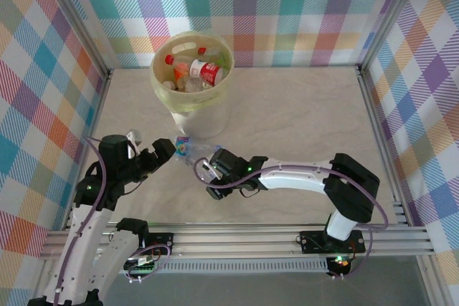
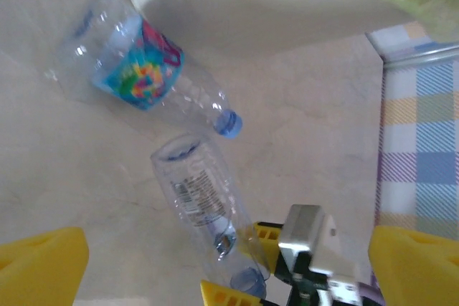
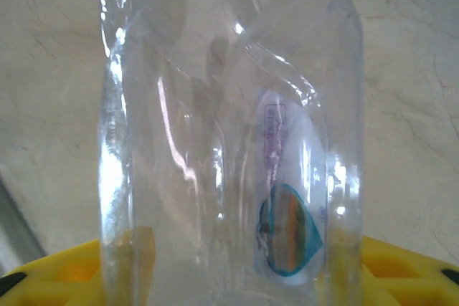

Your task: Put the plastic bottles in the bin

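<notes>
The clear crushed bottle (image 3: pixel 229 141) is held a little above the surface (image 1: pixel 301 120) just in front of the bin (image 1: pixel 215 116). Its long axis points straight out from the right jaws (image 1: pixel 199 163), which pinch its sides near the cap end. From that grip the bin stands ahead and higher, so the next move is probably a lift over the rim. A blue-labelled bottle (image 2: pixel 136 69) lies slantwise beside it, nearer the left jaws (image 1: pixel 163 153), which are spread wide and hold nothing.
</notes>
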Robot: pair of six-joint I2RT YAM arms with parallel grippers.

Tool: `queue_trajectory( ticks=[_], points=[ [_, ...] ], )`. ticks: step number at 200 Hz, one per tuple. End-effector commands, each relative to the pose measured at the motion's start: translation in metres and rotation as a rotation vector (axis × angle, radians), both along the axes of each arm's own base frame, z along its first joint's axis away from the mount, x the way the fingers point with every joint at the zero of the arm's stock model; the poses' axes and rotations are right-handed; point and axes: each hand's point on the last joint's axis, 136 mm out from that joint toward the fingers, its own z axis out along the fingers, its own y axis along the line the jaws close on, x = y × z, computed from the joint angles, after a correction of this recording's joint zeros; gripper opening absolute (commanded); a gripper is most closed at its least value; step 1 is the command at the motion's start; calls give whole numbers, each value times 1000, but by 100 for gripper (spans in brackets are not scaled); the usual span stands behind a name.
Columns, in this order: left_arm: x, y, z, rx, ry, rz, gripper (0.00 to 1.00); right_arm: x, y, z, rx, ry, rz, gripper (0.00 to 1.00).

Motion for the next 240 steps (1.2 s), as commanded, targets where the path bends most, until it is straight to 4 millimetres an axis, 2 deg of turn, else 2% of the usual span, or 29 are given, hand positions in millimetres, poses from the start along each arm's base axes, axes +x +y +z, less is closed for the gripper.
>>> queue_trajectory(
  ticks=[1, 59, 86, 135, 175, 217, 231, 240],
  points=[
    [4, -22, 13, -174, -19, -24, 100, -1, 17, 35, 162, 32, -58, 53],
    [5, -44, -2, -230, -5, -79, 100, -11, 40, 79, 317, 65, 5, 53],
    [6, -50, -9, -222, 0, -95, 99, -18, 46, 90, 363, 72, 48, 53],
    [8, -56, -17, -212, 11, -105, 90, -29, 48, 99, 412, 81, 102, 53],
    [9, -56, -17, -207, 8, -100, 75, -31, 46, 95, 397, 90, 102, 53],
    [10, -54, -10, -207, -9, -87, 52, -30, 45, 94, 394, 88, 96, 55],
    [9, -50, -6, -177, -22, -85, 50, -30, 44, 94, 393, 83, 92, 59],
    [9, -48, -3, -153, -27, -83, 49, -30, 43, 95, 396, 82, 92, 66]
  ],
)
